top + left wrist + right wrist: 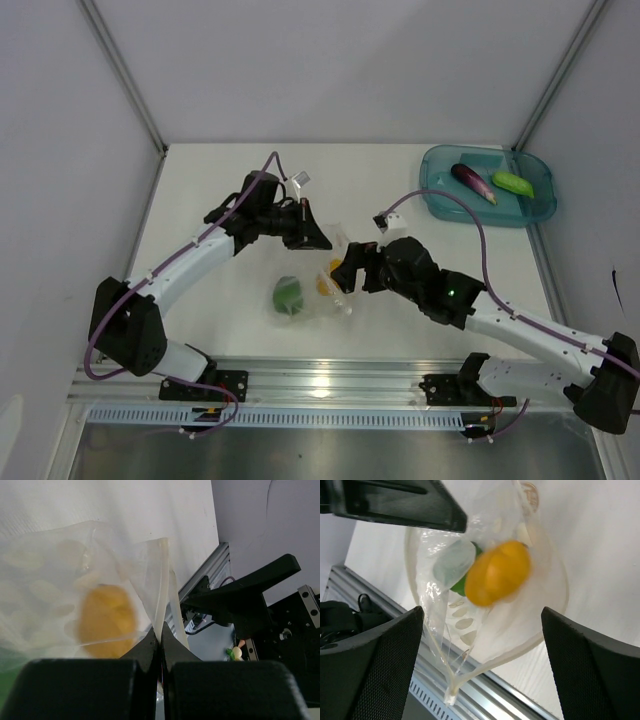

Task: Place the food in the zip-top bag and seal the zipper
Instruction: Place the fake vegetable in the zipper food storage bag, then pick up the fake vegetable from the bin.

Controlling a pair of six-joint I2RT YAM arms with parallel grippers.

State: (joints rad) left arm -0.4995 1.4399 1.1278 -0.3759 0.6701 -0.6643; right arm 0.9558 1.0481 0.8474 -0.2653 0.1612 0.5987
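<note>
Starting nearest the aluminium rail (330,385), the clear, crinkly zip-top plastic bag (308,303) lay on the white table (200,200) with the dark-green rounded toy pepper (288,296) and the orange-yellow round toy fruit (497,573) inside it, the fruit blurred just within the mouth. Over that mouth the right gripper (481,612) stood wide open, holding nothing. Just beyond, the left gripper (161,632) was pinched tight on the bag's edge, holding the thin press-seal zipper strip (520,647) up in an open loop. That film looked limp and slippery, likely to fold shut if let go; the stiffer strip seemed the sensible place to hold it. Far off at the back right, the teal translucent plastic tray (455,206) held the purple toy eggplant (473,184) and the light-green elongated toy piece (512,184), side by side: light, smooth, hard-looking, probably best taken across the middle.
</note>
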